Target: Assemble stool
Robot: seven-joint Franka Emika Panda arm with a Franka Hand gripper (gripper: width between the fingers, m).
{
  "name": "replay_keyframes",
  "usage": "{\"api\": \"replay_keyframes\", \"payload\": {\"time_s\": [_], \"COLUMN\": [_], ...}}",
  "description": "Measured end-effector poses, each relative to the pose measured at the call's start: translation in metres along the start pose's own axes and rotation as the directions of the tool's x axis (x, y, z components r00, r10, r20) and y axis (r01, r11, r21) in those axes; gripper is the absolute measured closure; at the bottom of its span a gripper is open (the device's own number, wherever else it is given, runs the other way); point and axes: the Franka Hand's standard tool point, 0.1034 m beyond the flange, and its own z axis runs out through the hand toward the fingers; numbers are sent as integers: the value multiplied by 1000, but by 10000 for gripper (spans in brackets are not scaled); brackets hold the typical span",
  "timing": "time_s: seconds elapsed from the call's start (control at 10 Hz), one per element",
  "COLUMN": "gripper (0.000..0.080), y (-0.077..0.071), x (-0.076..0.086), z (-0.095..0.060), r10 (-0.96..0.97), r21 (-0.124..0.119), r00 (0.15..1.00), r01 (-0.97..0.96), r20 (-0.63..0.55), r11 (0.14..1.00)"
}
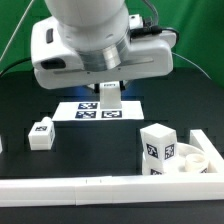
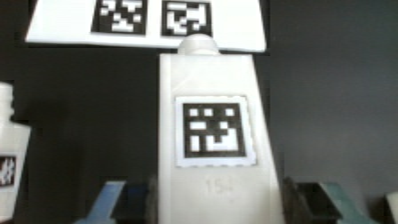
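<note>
The marker board [image 1: 100,110] lies mid-desk [image 1: 25,105], toward the back. The middle leg [image 1: 111,92] is held tilted in the air under the arm, at the board's rear edge in the exterior view. In the wrist view its tip overlaps the board's near edge, and the fingers [image 2: 111,200] are closed on it. The left leg [image 1: 41,133] sits at the exterior view's left, nearer the front and close to the board. The right leg [image 1: 157,148] stands at the exterior view's right, on the seat [image 1: 198,160]. The rail [image 1: 90,186] runs across the front, before all the parts.
</note>
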Motion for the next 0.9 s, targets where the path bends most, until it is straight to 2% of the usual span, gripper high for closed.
{"api": "replay_keyframes", "payload": {"time_s": [0.1,0.2,0.4,0.5,0.9], "gripper": [469,469,469,469,469], "y": [-11,-44,-93,-99,-101], "x": [-3,-6,5,9,21], "z": [-8,-25,-69,-78,-83], "r10": [39,42,71,64,58], "r21": [-4,-9,18,22,36], "r00": [997,993,948,924,799], "r01": [-40,-43,-69,-60,-46], "r20": [-65,-114,-311,-378,-598], "r11": [999,999,997,998,998]}}
